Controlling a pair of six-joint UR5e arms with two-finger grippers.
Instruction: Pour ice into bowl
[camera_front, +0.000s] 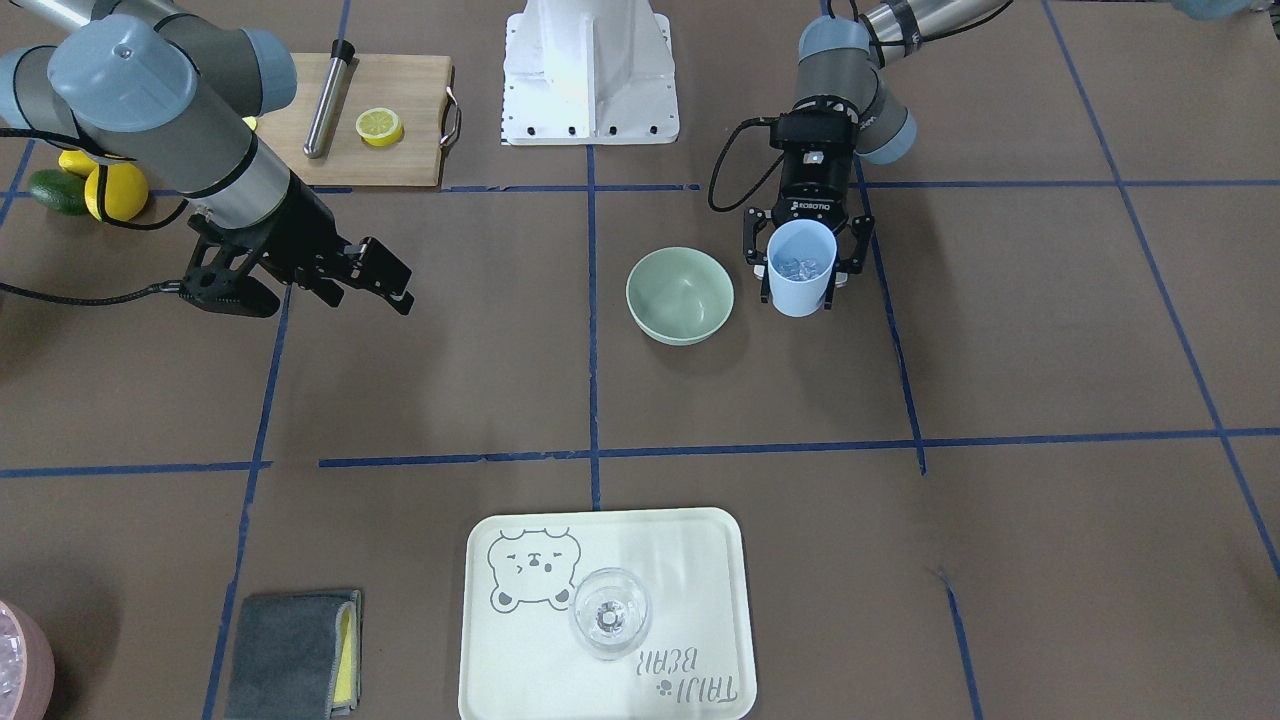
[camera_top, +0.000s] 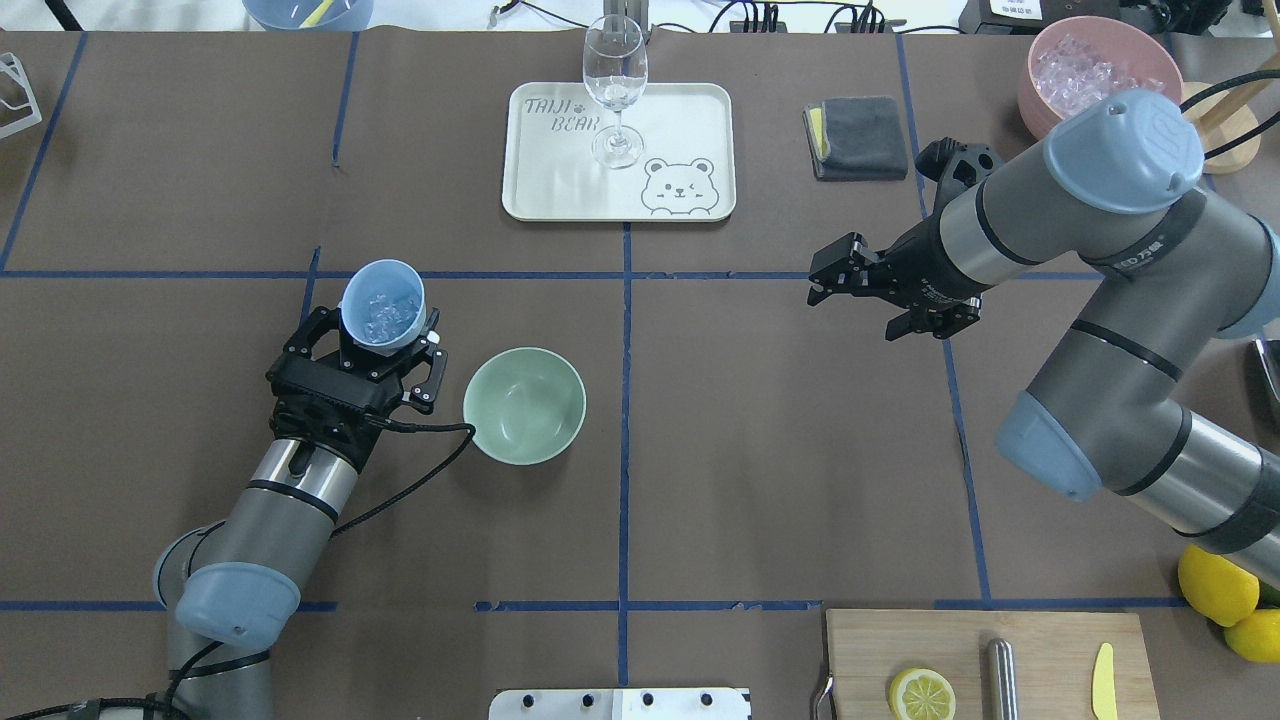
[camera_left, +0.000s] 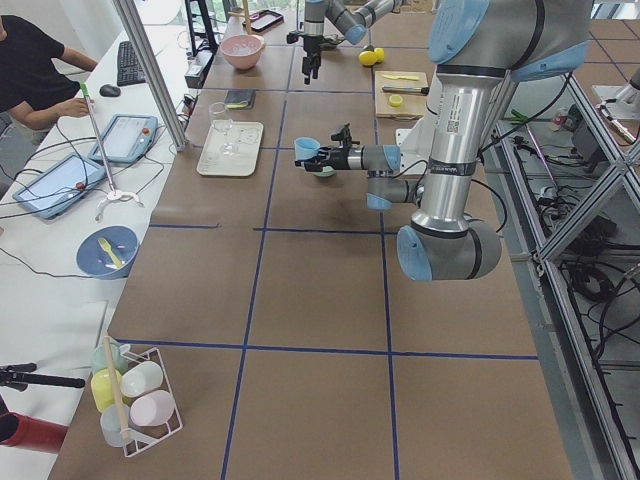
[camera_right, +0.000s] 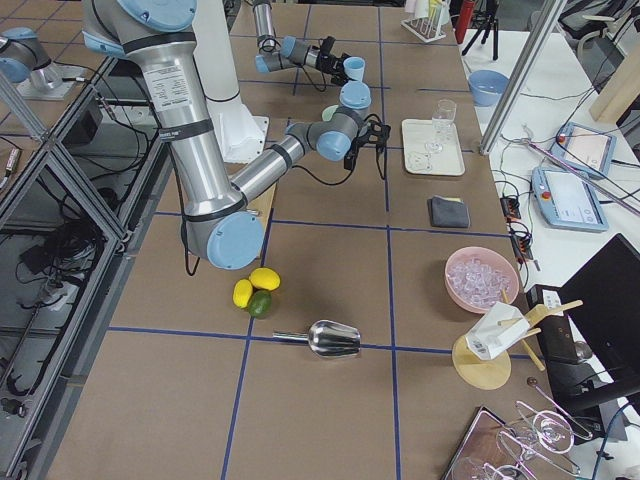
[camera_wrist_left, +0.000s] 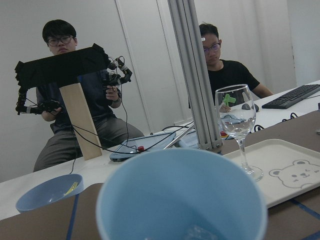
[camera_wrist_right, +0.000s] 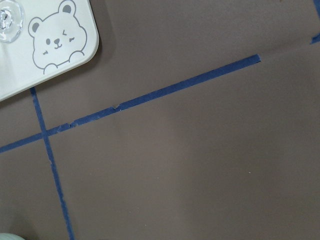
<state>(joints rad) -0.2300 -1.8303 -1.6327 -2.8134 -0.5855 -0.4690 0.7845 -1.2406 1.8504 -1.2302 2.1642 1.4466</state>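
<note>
left gripper (camera_top: 378, 335): clamped on blue cup (camera_wrist_left: 180, 200), fingers either side of cup wall, wrist lying roughly level.
blue cup: mouth up, about upright, just beside bowl on the side twd surface's left edge, not touching it.
ice (camera_front: 802, 266): small heap of clear cubes in bottom of cup; none in bowl.
bowl (camera_top: 525, 405): mint green, upright on surface (camera_top: 760, 450), near the middle, a bit twd left edge.
right gripper (camera_top: 822, 283): jaws apart, holding nothing, above surface on right half, well apart from bowl & cup.
tray (camera_top: 690, 110): pale w/ bear print, at far edge, mid-width; wine glass (camera_top: 614, 85) stands upright on it.
pink bowl (camera_top: 1100, 60): far right corner, more ice cubes inside.
cutting board (camera_top: 1040, 640): near edge twd right corner, w/ lemon half (camera_top: 921, 693) on it.
</note>
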